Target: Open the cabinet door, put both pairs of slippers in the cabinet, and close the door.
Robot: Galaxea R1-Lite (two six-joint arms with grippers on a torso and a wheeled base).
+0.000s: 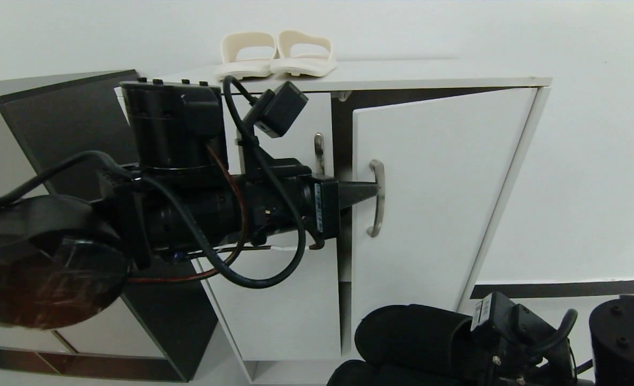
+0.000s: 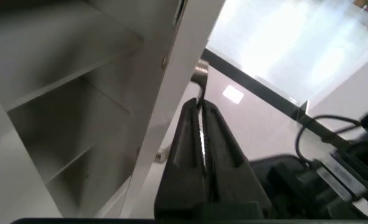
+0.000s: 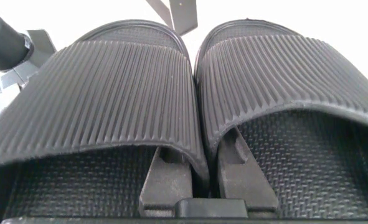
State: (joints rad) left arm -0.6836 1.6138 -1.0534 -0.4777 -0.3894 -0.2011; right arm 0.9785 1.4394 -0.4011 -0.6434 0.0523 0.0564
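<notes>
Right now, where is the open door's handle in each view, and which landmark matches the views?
Head view: door handle, centre, at the tip of the left gripper's fingers.
Left wrist view: handle upper middle, just beyond the fingers.
Right wrist view: not in it.
Shared landmark: those fingers.

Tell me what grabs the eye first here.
The left gripper looms large mid-frame, its tip at the handle of the ajar right door of the white cabinet. On top sit cream slippers; the right gripper clamps black slippers low in front.
</notes>
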